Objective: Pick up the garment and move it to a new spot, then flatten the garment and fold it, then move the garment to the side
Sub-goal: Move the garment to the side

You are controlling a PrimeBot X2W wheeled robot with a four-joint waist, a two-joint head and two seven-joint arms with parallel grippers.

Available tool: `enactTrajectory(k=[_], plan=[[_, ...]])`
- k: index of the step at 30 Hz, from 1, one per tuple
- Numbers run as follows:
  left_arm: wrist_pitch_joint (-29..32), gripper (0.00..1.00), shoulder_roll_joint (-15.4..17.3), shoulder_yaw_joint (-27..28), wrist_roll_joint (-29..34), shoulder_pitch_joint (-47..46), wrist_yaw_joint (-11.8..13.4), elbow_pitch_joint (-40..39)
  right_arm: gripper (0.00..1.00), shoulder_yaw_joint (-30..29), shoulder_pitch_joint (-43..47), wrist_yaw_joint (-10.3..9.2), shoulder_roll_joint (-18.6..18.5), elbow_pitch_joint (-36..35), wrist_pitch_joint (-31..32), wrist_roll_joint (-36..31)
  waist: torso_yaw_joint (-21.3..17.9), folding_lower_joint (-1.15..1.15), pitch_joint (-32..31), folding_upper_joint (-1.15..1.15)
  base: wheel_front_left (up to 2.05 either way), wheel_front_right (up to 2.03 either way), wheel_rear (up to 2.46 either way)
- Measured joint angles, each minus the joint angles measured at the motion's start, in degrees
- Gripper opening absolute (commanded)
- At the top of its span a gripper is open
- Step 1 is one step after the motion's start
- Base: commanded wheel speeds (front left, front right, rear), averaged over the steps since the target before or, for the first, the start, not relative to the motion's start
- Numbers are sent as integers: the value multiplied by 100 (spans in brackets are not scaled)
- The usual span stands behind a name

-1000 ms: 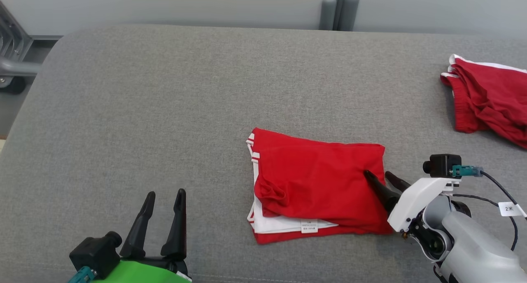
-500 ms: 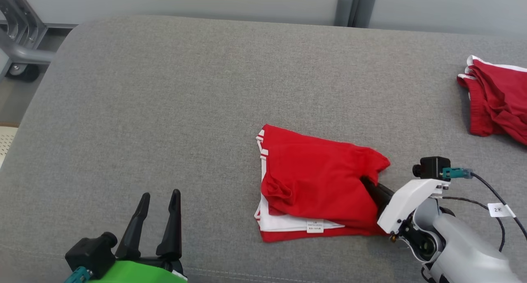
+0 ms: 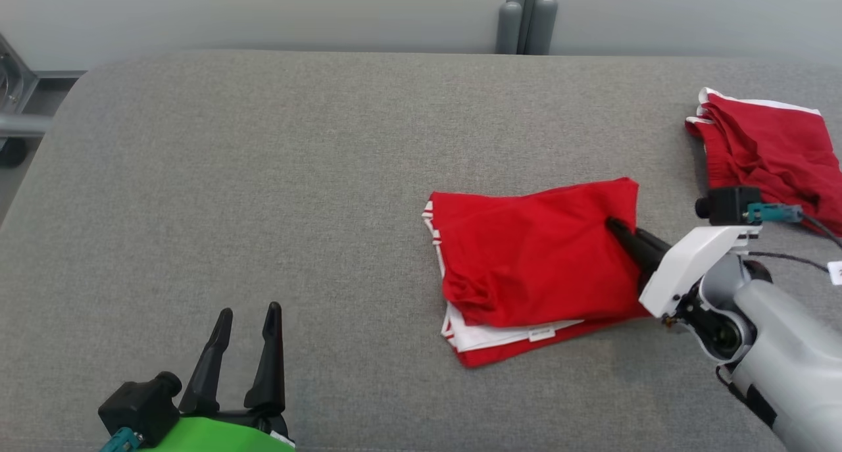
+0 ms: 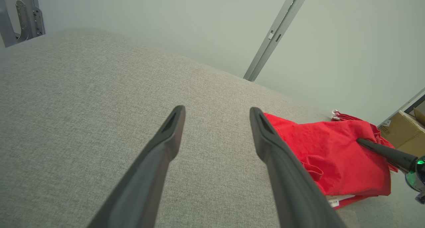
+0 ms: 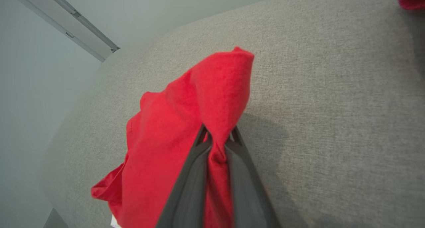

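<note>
Folded garment (image 3: 526,261) is over the right half of the grey padded surface (image 3: 263,175), between its middle and right edge, somewhat nearer the near edge than the far one. It is red, with white trim showing along its left side and a white label (image 3: 543,333) on a lower layer at its near side. The right gripper (image 3: 618,229) comes in from the right-edge side, fingers pressed together on a fold of the red cloth near the garment's far right corner. In the right wrist view the right gripper (image 5: 217,135) has cloth bunched between its fingers, and the folded garment (image 5: 176,128) peaks above the tips, that corner raised off the surface, a shadow beside it. The garment's whole right side is lifted off the surface, layers slightly fanned at the near side. The left gripper (image 3: 250,314) is near the near edge on the left half, fingers spread, nothing between them, well apart from the garment. In the left wrist view the left gripper (image 4: 217,110) points across bare surface, with the folded garment (image 4: 325,148) off to that view's right. A second red cloth (image 3: 763,143), crumpled and white-trimmed, lies by the right edge toward the far corner, apart from the folded one. Cardboard box (image 4: 398,131) sits beyond the surface.
</note>
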Motion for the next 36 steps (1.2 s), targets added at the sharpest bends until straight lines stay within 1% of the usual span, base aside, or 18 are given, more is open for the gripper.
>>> enactTrajectory(k=[1,2,10,15,20,26,27,29,30,32,36], plan=[[0,100,-1,-8,0,1,0,2,0,-7,-66,0,-91,0,45,-29,-33,0,-24,0,0,0,0],[0,100,-1,-8,0,1,0,2,0,-7,-66,0,-91,0,45,-29,-33,0,-24,0,0,0,0],[1,100,-3,-118,0,12,0,-9,0,-48,-687,0,-695,-96,468,-188,-272,0,-166,0,0,0,0],[8,100,-5,-152,0,12,0,-15,0,-210,-1128,0,-1013,-133,742,-189,-312,0,-159,0,0,0,0],[8,100,-8,-164,0,11,0,-21,0,-287,-1547,0,-1101,-124,1083,-179,-297,0,-101,0,0,0,0],[16,100,-8,-224,0,8,0,-57,0,-352,-1962,-16,-1298,-71,1580,-120,-230,0,5,0,0,0,0],[18,100,-8,-224,0,8,0,-68,0,-363,-2038,-64,-1300,-68,1663,-107,-217,0,32,0,0,0,0],[42,100,-8,-222,0,7,0,-88,0,-380,-2180,-70,-1316,-63,1814,-60,-191,0,87,0,0,0,0],[44,100,-8,-221,0,7,0,-100,0,-382,-2249,-119,-1339,-59,1882,-59,-179,0,116,0,0,0,0],[57,100,-8,-221,0,4,0,-115,0,-382,-2388,-144,-1429,-32,2046,-60,-154,0,178,0,0,0,0],[57,100,-7,-220,0,-3,-1,-156,0,-403,-2577,-266,-1614,45,2292,-62,-103,0,311,0,0,0,0]])
